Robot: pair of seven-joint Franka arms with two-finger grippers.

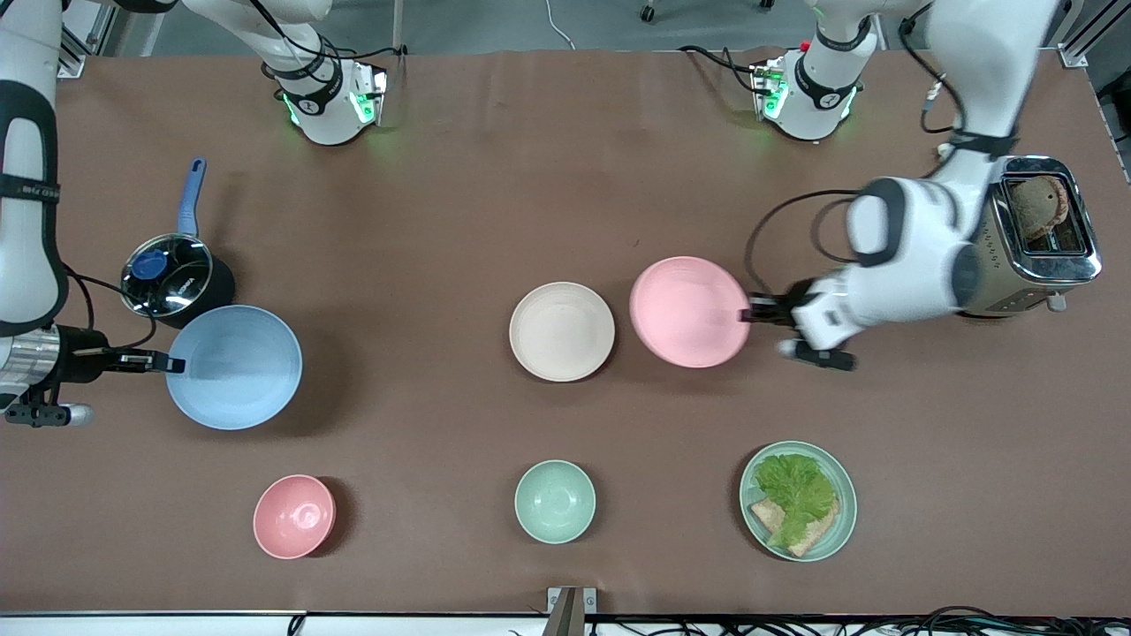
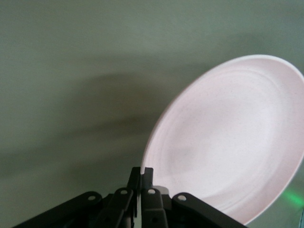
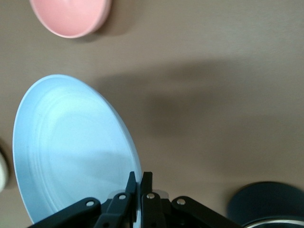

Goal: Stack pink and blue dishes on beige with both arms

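Left hand (image 1: 749, 314) pinching pink plate (image 1: 689, 311) rim, lifted

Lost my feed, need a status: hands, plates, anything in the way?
Left hand shut on pink plate, lifted beside beige plate. Right hand shut on blue plate, lifted near pot. Beige bare.

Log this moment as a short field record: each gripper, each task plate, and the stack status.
left gripper: shut on the rim of the pink plate, held in the air beside the beige plate
right gripper: shut on the rim of the blue plate, raised beside the saucepan
beige plate: flat on the table, mid-table, nothing on it
stack status: not yet started; both plates gripped, neither over the beige plate
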